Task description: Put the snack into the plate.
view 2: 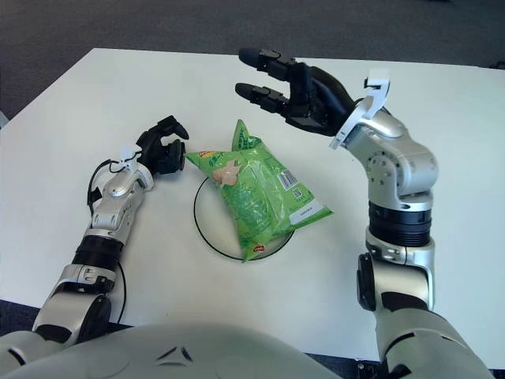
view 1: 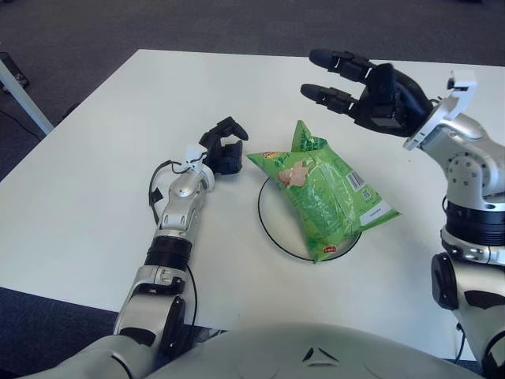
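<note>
A green snack bag (view 1: 319,189) lies across a white plate with a thin black rim (view 1: 268,229) in the middle of the white table. My right hand (view 1: 347,79) hovers above and behind the bag, fingers spread and holding nothing, clear of the bag's top corner. My left hand (view 1: 222,148) shows just left of the plate with its fingers curled and nothing in them. The bag covers most of the plate and overhangs its right side.
The white table (view 1: 95,158) stretches wide to the left and behind the plate. Dark carpet lies beyond its far edge. A white table leg (view 1: 20,95) stands at the far left.
</note>
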### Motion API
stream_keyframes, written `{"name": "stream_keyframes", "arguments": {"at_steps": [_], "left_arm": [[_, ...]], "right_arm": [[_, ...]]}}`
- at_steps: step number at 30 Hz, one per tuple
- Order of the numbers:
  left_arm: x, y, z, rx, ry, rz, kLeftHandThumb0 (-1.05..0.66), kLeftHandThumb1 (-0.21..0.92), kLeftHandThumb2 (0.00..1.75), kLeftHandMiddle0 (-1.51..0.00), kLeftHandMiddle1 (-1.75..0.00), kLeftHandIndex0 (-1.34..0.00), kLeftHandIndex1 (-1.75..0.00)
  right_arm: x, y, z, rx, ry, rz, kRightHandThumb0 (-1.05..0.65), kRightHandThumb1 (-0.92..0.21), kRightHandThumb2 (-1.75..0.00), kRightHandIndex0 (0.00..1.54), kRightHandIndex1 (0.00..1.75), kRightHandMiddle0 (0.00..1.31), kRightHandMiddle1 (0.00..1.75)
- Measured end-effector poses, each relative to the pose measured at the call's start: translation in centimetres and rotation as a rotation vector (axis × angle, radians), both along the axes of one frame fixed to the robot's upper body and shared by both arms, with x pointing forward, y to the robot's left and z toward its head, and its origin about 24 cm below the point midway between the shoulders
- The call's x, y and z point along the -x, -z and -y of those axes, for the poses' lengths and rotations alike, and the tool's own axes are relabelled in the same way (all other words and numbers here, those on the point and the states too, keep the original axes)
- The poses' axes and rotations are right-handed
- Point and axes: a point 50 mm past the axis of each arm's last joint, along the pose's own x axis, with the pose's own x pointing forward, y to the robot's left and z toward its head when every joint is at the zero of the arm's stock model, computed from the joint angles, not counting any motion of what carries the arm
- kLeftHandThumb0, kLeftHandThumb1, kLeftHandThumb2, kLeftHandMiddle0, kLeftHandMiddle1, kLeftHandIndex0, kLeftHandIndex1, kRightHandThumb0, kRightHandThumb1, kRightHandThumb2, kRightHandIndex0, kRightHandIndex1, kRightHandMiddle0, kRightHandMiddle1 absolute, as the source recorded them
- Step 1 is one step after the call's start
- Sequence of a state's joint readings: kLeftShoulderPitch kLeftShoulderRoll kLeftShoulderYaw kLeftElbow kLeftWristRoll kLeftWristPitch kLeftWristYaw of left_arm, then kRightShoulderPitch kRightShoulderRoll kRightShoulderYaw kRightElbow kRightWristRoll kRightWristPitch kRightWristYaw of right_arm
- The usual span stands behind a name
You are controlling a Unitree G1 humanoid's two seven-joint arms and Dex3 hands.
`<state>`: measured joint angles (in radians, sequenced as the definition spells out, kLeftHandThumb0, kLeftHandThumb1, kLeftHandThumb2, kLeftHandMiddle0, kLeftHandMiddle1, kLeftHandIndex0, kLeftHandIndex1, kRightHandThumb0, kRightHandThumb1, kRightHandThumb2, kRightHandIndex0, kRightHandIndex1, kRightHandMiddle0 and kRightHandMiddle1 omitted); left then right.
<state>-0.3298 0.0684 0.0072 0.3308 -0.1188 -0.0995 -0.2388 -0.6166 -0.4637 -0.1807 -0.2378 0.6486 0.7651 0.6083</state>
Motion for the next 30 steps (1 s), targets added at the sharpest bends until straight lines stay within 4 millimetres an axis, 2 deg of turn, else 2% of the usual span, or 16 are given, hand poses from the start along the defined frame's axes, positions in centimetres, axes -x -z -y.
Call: {"name": "stream_keyframes", "arguments": {"at_steps": [1,4,10,12,13,16,17,19,22,26,30], "left_arm": [[0.0,0.0,0.0,0.0,0.0,0.0,-0.43,0.46,1.13,-1.21,-1.75,-0.5,-1.75],[0.0,0.0,0.0,0.001,0.0,0.0,-0.44,0.46,1.14,-1.21,-1.75,-0.5,-1.75],[-0.1,0.1,0.0,0.002,-0.001,0.001,-0.44,0.46,1.14,-1.21,-1.75,-0.5,-1.75],[-0.1,0.1,0.0,0.002,-0.002,0.002,-0.43,0.46,1.14,-1.21,-1.75,-0.5,-1.75],[-0.1,0.1,0.0,0.003,-0.002,0.002,-0.43,0.46,1.13,-1.2,-1.75,-0.5,-1.75],[-0.1,0.1,0.0,0.003,-0.001,0.003,-0.43,0.46,1.13,-1.19,-1.75,-0.5,-1.75],[-0.1,0.0,0.0,0.002,-0.001,0.003,-0.43,0.46,1.13,-1.19,-1.75,-0.5,-1.75],[-0.2,0.0,0.0,0.002,-0.001,0.002,-0.43,0.46,1.13,-1.19,-1.75,-0.5,-1.75],[-0.2,0.1,0.0,0.001,-0.002,0.002,-0.43,0.47,1.13,-1.19,-1.75,-0.5,-1.75],[-0.2,0.1,0.0,0.001,-0.001,0.003,-0.43,0.47,1.13,-1.19,-1.75,-0.5,-1.75],[-0.2,0.1,0.0,0.002,-0.002,0.003,-0.43,0.47,1.12,-1.19,-1.75,-0.49,-1.75]], "right_arm": [[0.0,-0.2,0.2,-0.001,0.007,-0.004,-1.05,-0.92,-0.96,0.05,0.02,0.0,1.31],[-0.1,-0.8,0.7,-0.012,0.04,-0.016,-1.04,-0.92,-0.93,0.1,0.04,0.13,1.6],[-0.1,-1.1,1.8,-0.07,0.113,-0.068,-0.99,-0.92,-0.92,0.15,0.05,0.25,1.73],[-0.1,-1.1,2.2,-0.086,0.139,-0.085,-0.99,-0.92,-0.91,0.15,0.05,0.21,1.74],[-0.1,-1.1,2.3,-0.093,0.147,-0.09,-1.0,-0.92,-0.93,0.14,0.05,0.14,1.69],[0.2,-1.2,2.8,-0.123,0.183,-0.089,-1.03,-0.92,-0.94,0.13,0.04,0.04,1.54],[0.3,-1.1,3.0,-0.136,0.202,-0.08,-1.04,-0.92,-0.94,0.14,0.05,0.03,1.23],[0.6,-0.7,3.4,-0.163,0.236,-0.065,-1.04,-0.92,-0.95,0.15,0.05,0.01,0.94],[0.8,0.6,3.9,-0.181,0.279,-0.086,-1.04,-0.92,-0.96,0.16,0.05,0.0,0.66],[1.0,2.1,4.9,-0.179,0.346,-0.092,-1.03,-0.92,-0.97,0.21,0.07,0.0,0.6],[1.1,2.7,6.5,-0.162,0.412,-0.041,-1.01,-0.92,-0.98,0.26,0.09,0.0,0.67]]}}
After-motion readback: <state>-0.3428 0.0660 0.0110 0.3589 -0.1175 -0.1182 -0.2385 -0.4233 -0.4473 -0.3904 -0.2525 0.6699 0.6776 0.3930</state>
